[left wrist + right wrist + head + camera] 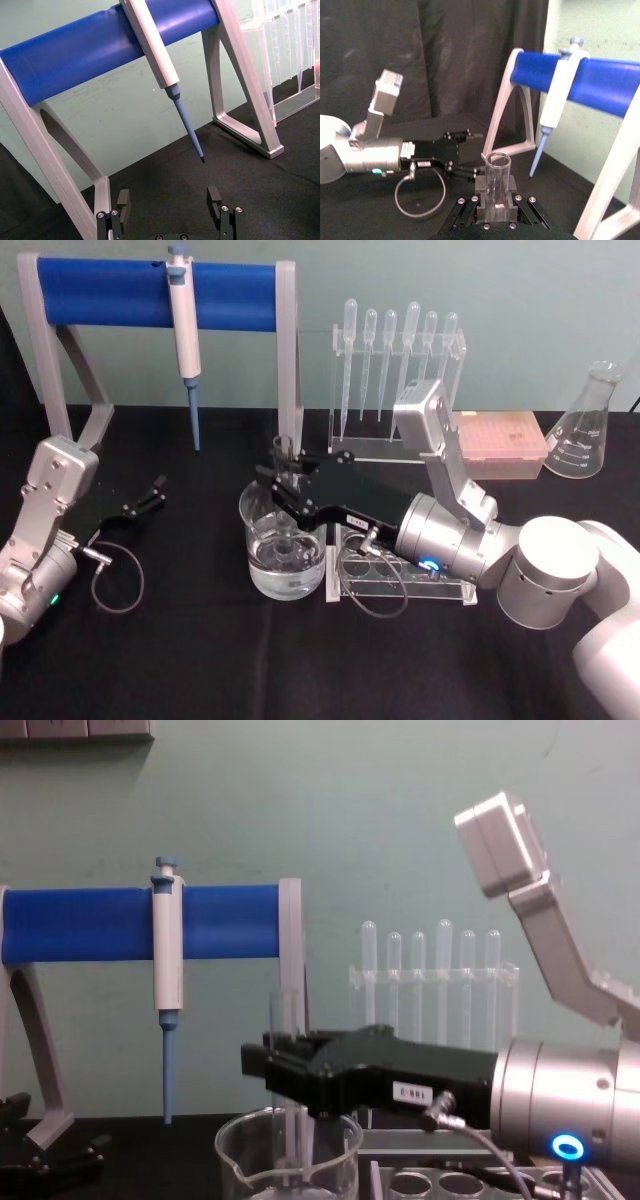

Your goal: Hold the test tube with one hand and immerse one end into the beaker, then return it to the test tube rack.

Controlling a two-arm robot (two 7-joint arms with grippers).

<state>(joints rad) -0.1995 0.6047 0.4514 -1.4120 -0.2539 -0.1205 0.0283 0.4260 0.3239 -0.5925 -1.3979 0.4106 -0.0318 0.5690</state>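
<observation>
Head view: black worktop [200,660] carries everything. Blue-barred stand [160,290] at the back left, a blue-and-white pipette [184,330] hanging from its bar. Right arm reaches in from the right, silver wrist with blue ring light [430,565], black right claw [283,478] over the beaker [285,540]. Beaker sits near the worktop middle, clear liquid in its lower part, touching or just beside the clear tube rack [400,580] on its right. Right claw is pinching the test tube [288,465] upright; tube's lower end goes down inside the beaker, and in the chest view the tube [285,1020] runs through the claw into the beaker [290,1160]. Right wrist view shows the fingers pressed on the tube [497,185] just below its open rim. Left claw [150,495] rests on the worktop at the left, well apart from the beaker, fingers spread, nothing between them. Conical flask [585,425] at the far right, row of plastic pipettes [400,350] in a clear holder behind the beaker.
</observation>
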